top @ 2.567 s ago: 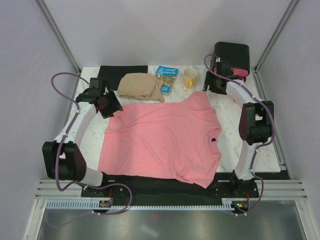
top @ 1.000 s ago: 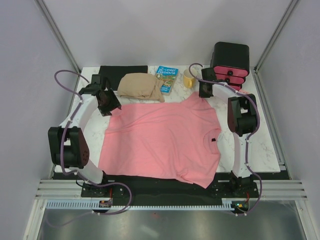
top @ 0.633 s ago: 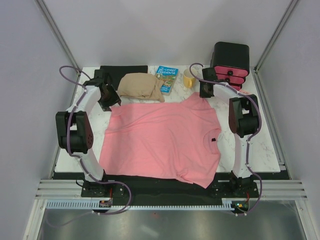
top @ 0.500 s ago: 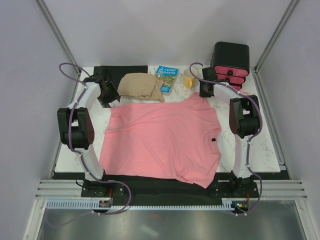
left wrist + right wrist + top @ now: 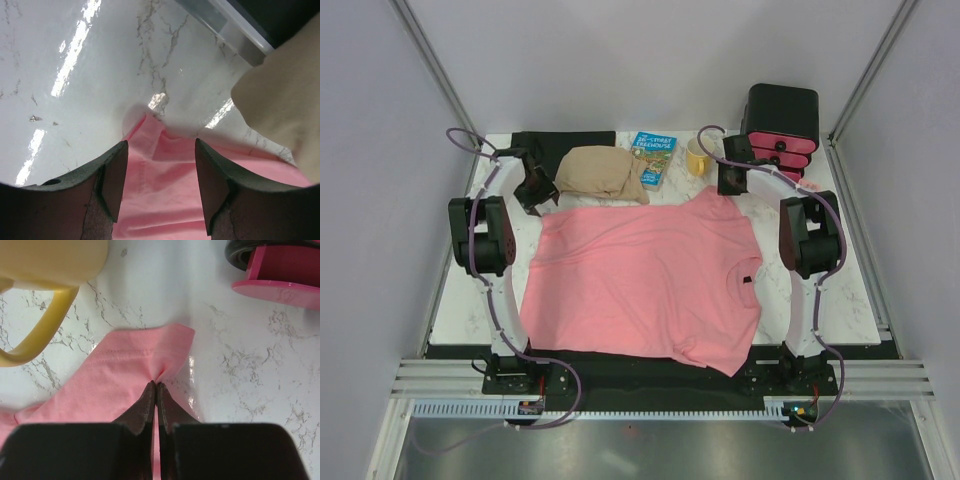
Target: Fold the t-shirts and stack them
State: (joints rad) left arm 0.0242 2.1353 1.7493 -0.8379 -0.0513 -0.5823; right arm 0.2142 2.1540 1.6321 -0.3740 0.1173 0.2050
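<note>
T-shirt [image 5: 650, 275], salmon pink, lies spread flat on the white marble table [image 5: 820, 290] and fills the centre of the top view. Right gripper [image 5: 156, 387], jaws pressed together, pinches the sleeve tip at upper right, near the yellow mug [image 5: 45, 270] and the pink-drawered box [image 5: 782, 120]. Left gripper [image 5: 160, 150], jaws spread wide, stands over the shirt's corner at upper left, beside a folded beige cloth [image 5: 602, 172].

Salmon-pink short-sleeved t-shirt [image 5: 645, 275], spread open and nearly flat, neckline with small dark label toward the right.
</note>
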